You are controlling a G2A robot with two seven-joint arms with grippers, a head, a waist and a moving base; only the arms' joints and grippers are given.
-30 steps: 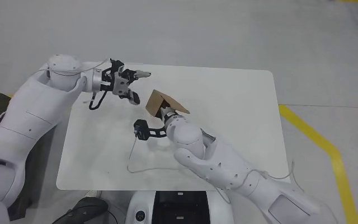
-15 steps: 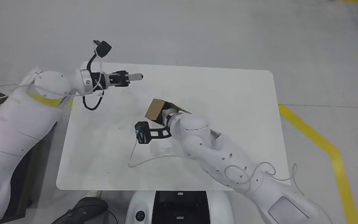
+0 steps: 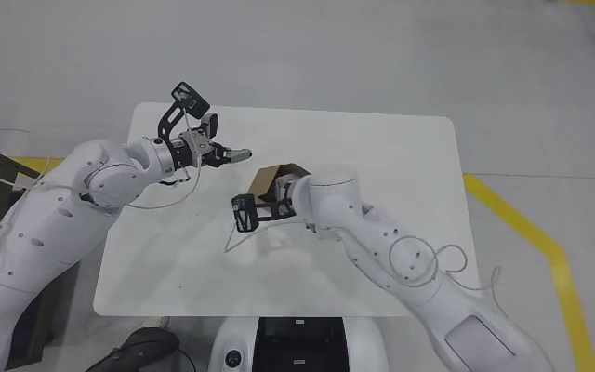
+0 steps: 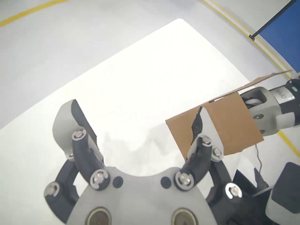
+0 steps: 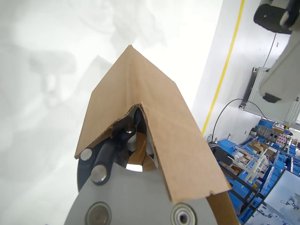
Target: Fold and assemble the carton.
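A brown cardboard carton [image 3: 272,177], partly folded with a flap sticking up, is held above the middle of the white table [image 3: 390,149]. My right gripper [image 5: 138,121] reaches inside the carton [image 5: 140,90] and is shut on one of its panels; the cardboard hides most of its fingers. My left gripper [image 3: 238,154] hovers just left of the carton, apart from it. In the left wrist view that gripper [image 4: 138,111] is open with nothing between its fingers, and the carton [image 4: 225,127] sits just beyond one fingertip.
A thin cable [image 3: 231,240] hangs from the right wrist over the table's front left. Yellow floor tape [image 3: 521,223] runs to the right of the table. Bare tabletop lies to the right and toward the back.
My left gripper turned at the wrist, staying almost in place near the carton. The right arm shifted slightly right and turned the carton.
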